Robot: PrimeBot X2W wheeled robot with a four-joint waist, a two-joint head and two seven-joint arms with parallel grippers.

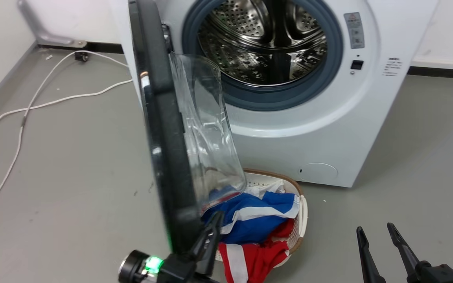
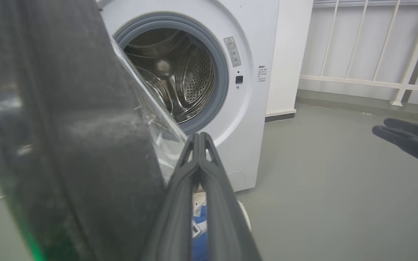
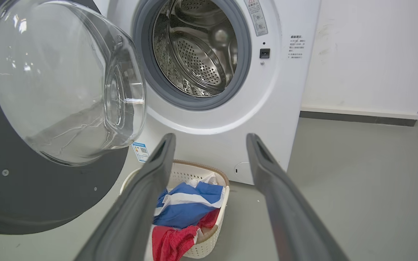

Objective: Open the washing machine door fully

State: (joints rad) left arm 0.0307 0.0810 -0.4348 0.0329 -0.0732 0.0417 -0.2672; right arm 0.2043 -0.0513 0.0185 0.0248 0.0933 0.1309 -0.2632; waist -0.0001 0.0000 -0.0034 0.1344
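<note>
The head camera looks steeply down at the floor before the washing machine. The left wrist camera sits close against the washing machine door; the right wrist camera views from farther back. All share the drum opening.

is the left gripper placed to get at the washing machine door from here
Probably yes: the left gripper, shut, sits right beside the washing machine door, on its glass side, nothing between them.

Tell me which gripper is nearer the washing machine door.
Left. The left gripper, fingers shut, is beside the lower edge of the washing machine door; the right gripper, open, hangs well to its right.
</note>
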